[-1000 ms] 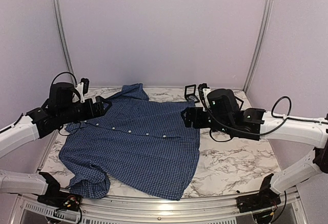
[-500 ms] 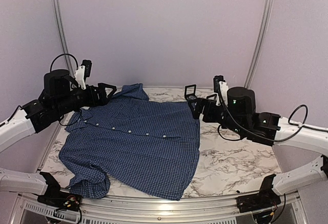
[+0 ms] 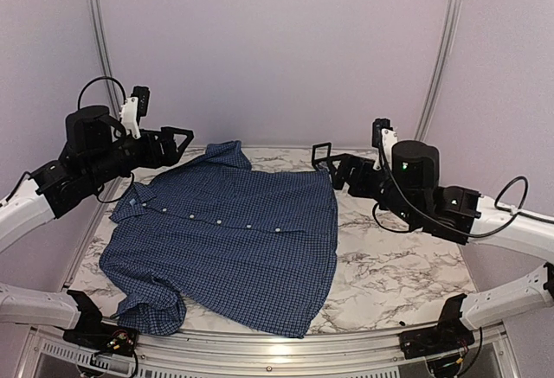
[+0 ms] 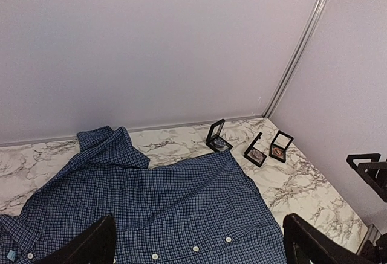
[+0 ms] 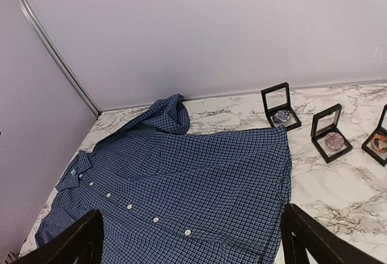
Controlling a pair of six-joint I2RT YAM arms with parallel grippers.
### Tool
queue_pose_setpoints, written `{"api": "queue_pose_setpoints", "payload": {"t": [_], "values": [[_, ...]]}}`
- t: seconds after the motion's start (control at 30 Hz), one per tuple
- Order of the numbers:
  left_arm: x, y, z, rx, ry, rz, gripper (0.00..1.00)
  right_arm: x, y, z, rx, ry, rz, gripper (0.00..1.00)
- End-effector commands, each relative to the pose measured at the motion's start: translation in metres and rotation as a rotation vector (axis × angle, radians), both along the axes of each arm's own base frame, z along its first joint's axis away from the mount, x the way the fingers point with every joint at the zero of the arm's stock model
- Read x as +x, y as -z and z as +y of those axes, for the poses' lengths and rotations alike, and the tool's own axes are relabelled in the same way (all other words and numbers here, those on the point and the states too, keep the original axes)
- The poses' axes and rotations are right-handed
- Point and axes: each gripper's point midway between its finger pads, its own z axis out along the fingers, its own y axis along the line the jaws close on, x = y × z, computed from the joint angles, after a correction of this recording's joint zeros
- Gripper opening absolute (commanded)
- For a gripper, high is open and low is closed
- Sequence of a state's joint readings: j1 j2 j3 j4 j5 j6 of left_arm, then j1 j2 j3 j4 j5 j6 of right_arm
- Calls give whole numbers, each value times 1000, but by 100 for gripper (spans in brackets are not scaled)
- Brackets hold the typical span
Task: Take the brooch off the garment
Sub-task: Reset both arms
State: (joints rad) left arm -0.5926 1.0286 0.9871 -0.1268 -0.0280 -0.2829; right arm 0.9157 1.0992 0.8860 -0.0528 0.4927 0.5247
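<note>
Garment (image 3: 234, 240): dark blue check, flat on table (image 3: 398, 265) below left tool (image 3: 180, 146) and right tool (image 3: 336, 172), both released wide. Brooch (image 5: 380, 144): reddish-orange blur in black box (image 5: 367, 148) ahead-right of right tool, cropped at edge.

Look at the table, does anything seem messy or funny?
Nothing is spilled or broken. The shirt lies flat, but its far sleeve is bunched up and its near sleeve is folded over. Three little black boxes stand open beside it, each with a small ornament inside.
</note>
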Motion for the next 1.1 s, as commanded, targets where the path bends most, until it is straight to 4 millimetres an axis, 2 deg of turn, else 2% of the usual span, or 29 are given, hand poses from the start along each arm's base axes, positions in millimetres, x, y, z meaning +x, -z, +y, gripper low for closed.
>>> {"api": "queue_pose_setpoints", "payload": {"t": [0.0,1.07], "values": [[0,-8,2,5,-9,-13,99,5,-28,-10,38,55,-45,98],[-2,-6,2,5,-6,-7,99,4,-21,-11,43,60,-31,98]]}}
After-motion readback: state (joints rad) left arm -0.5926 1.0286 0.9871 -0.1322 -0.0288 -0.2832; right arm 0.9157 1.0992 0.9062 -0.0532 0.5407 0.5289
